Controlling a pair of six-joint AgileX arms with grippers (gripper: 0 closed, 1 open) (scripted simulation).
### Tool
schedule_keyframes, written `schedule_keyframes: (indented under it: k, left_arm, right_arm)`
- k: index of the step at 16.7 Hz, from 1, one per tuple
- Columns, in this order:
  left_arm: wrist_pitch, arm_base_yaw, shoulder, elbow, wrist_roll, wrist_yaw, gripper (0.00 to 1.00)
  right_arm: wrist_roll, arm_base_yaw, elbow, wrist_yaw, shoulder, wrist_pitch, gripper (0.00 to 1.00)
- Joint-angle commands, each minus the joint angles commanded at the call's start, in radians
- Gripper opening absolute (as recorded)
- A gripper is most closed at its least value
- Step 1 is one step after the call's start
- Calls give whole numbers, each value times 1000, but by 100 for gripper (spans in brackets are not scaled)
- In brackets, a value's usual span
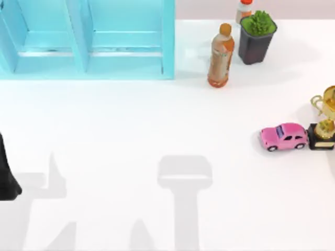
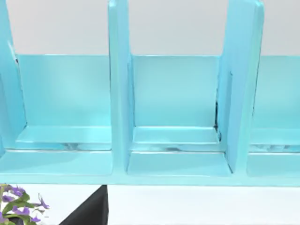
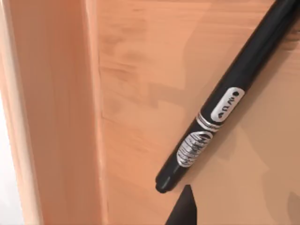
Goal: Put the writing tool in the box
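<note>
Inside, black pen (image 3: 220, 112) lying on wooden box floor (image 3: 136, 70)

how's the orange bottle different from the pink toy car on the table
The orange bottle is tall and slim, standing upright toward the far side beside the dark plant pot; the pink toy car is low and rounded, resting on its wheels nearer the right edge, against the gold trophy. The bottle is amber with a label; the car is pink with dark windows. Both stand on the white table, right of the blue rack.
</note>
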Motion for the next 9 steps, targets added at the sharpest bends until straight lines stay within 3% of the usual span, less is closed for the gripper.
schedule_keyframes:
  k: [3, 9]
  left_arm:
    - [0, 0, 0, 0, 0, 0, 100]
    - [0, 0, 0, 0, 0, 0, 100]
  right_arm:
    - [0, 0, 0, 0, 0, 0, 98]
    - [0, 0, 0, 0, 0, 0, 100]
